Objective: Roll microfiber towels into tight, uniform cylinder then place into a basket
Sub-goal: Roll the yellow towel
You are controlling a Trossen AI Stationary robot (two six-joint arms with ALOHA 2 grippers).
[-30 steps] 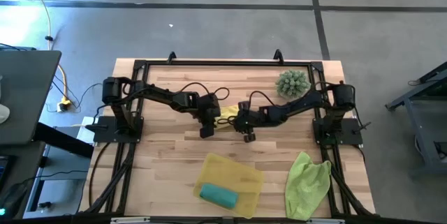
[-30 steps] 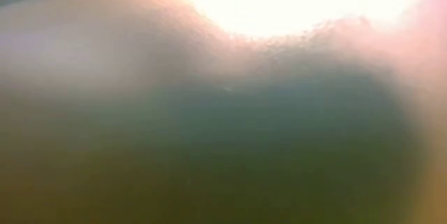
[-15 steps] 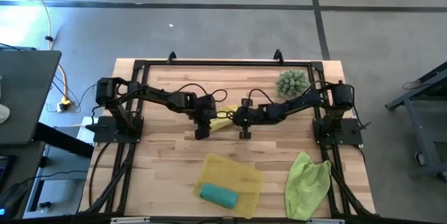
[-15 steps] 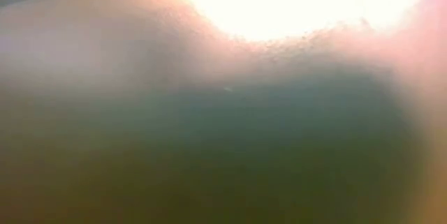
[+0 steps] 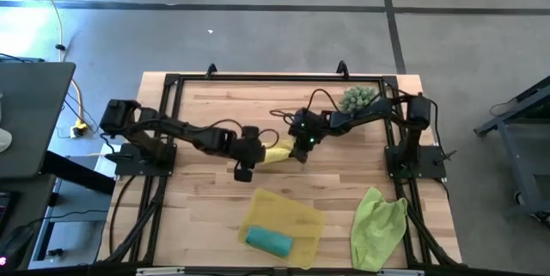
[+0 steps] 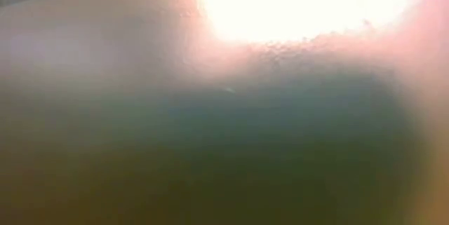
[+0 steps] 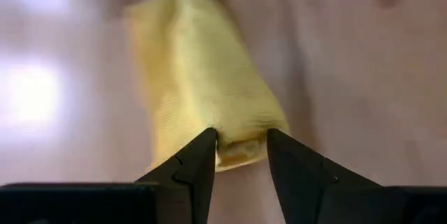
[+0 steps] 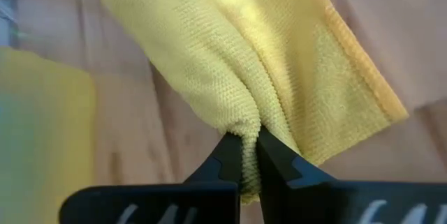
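Observation:
The yellow towel [image 5: 277, 153], loosely rolled, lies mid-table between my two grippers. My left gripper [image 5: 243, 171] is at its near-left end, and its fingers [image 7: 202, 158] are part open astride the roll's end. At the far-right end my right gripper [image 5: 301, 144] is shut on the cloth [image 8: 237, 56]. The yellow basket [image 5: 302, 211] sits near the front edge, and a rolled teal towel [image 5: 269, 240] lies in it. A lime green towel [image 5: 378, 224] lies crumpled on the table at the front right. The low view shows only blur. My left gripper has the roll's open end [image 7: 237, 147] between its two fingers, one on each side. The fingers slant down from the table's near-left and lie along the roll. My right gripper pinches a bunched fold of the cloth [image 8: 246, 130] between its shut fingers, slanting down from the far right. A hemmed edge [image 8: 356, 56] hangs loose beside the fold.
A spiky green ball plant [image 5: 359, 98] stands at the far right, close behind my right arm. A black frame [image 5: 275, 76] runs round the tabletop. Bare wood shows left of the basket and along the far edge.
My left gripper has risen a little. My right gripper has rolled about its own line. More of the yellow towel now shows stretched between them.

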